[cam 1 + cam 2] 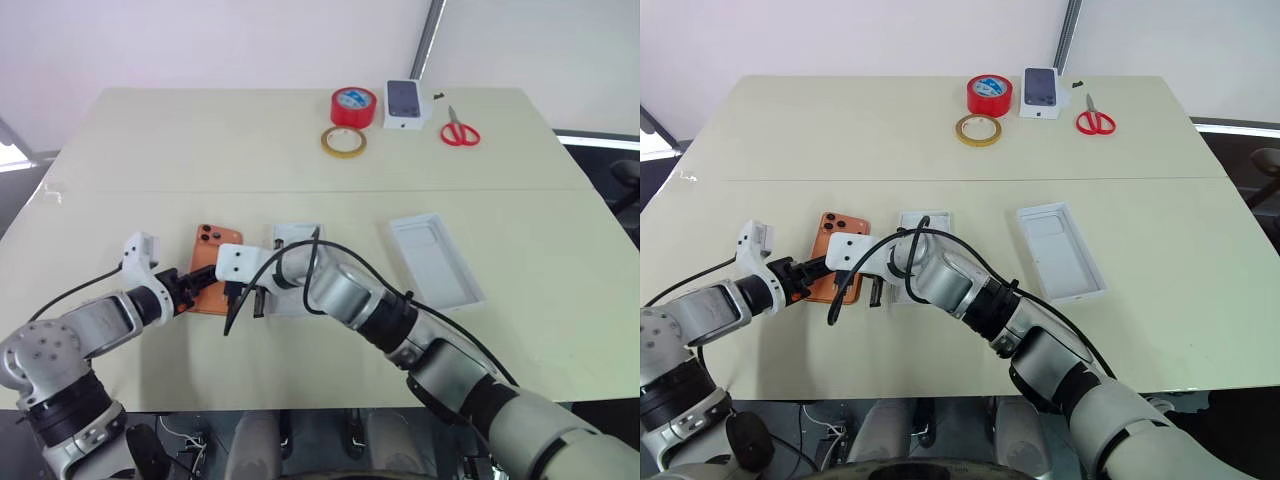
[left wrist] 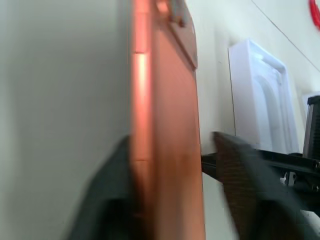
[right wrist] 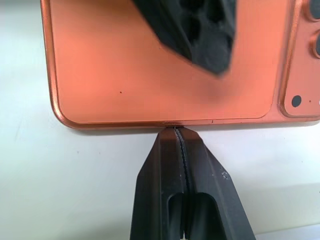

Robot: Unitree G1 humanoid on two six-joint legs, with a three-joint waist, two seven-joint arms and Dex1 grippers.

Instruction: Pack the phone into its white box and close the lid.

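The phone (image 1: 208, 262) is showing a glossy orange back, with a slightly darker orange camera block carrying dark round lenses. The box (image 1: 290, 262) beside it is showing plain white, and the lid (image 1: 436, 260) lying further to the right is showing a white hollow inside. The table (image 1: 300, 150) is showing pale cream. At the far edge, one tape roll (image 1: 353, 106) is showing bright red with a blue and white face, and another tape roll (image 1: 343, 141) is showing yellowish tan. The scissors (image 1: 459, 129) are showing red handles. The small box (image 1: 407, 104) is showing white with a dark phone picture. The fingers (image 3: 182, 190) are looking matte black.
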